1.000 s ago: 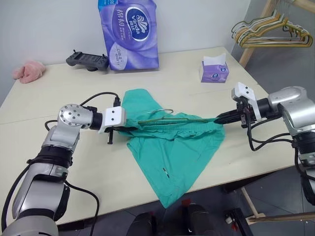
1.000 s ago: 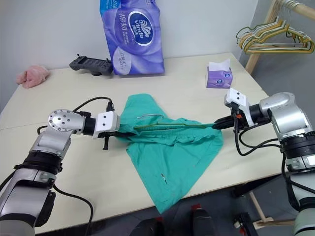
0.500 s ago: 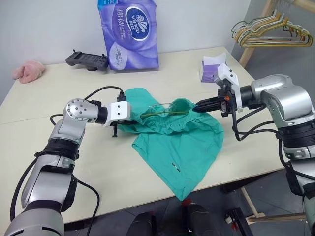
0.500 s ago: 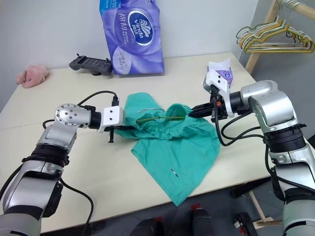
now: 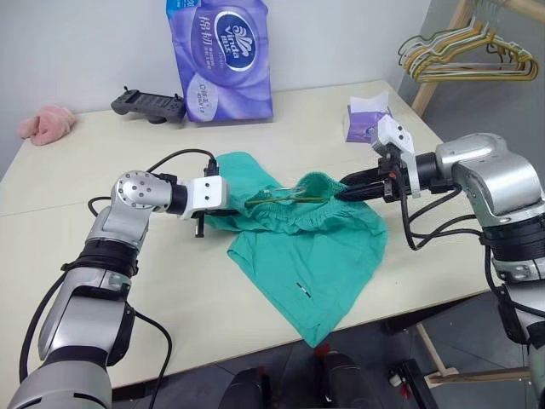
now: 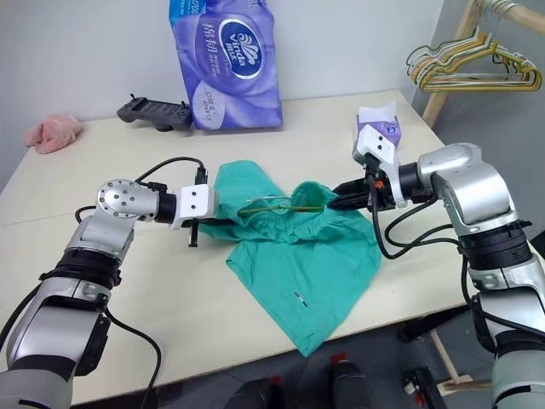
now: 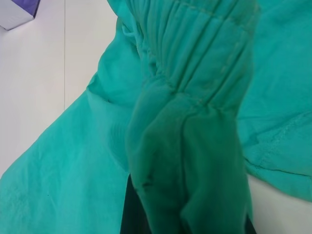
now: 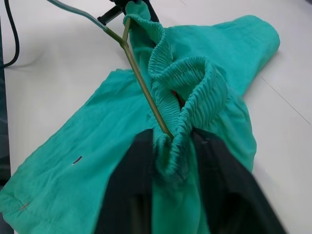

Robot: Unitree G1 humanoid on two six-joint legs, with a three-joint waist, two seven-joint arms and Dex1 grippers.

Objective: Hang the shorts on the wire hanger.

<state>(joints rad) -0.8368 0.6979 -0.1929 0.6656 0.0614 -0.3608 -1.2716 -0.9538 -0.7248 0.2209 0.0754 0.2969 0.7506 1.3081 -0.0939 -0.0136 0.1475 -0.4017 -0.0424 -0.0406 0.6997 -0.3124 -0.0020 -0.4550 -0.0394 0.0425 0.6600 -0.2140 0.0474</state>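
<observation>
Teal-green shorts [image 5: 311, 247] lie near the middle of a pale surface [image 5: 77, 204], with one leg trailing toward the front edge and its tip hanging just past it. The gathered elastic waistband is lifted off the surface and bunched into a loose loop between the two grippers. A thin olive-green wire hanger [image 5: 285, 197] runs roughly level through the bunched waistband, its curved hook showing above the cloth near the middle.

The left gripper [image 5: 223, 206] reaches in from the left, its jaws closed on the left end of the waistband; in the left wrist view the cloth wraps over the black fingers. The right gripper [image 5: 347, 191] comes in from the right, pointing left. In the right wrist view its two black fingers [image 8: 129, 185] stand apart on either side of the gathered waistband and the end of the hanger wire; whether they are pinching the cloth cannot be told.

Along the far edge of the surface sit a small pink fuzzy cloth [image 5: 47, 123], a black handheld controller [image 5: 148, 105], a tall purple pack of paper rolls [image 5: 220, 58] and a small purple tissue box [image 5: 366, 121]. Beyond the right corner, several hangers [image 5: 464, 55] hang bunched on a wooden rack.
</observation>
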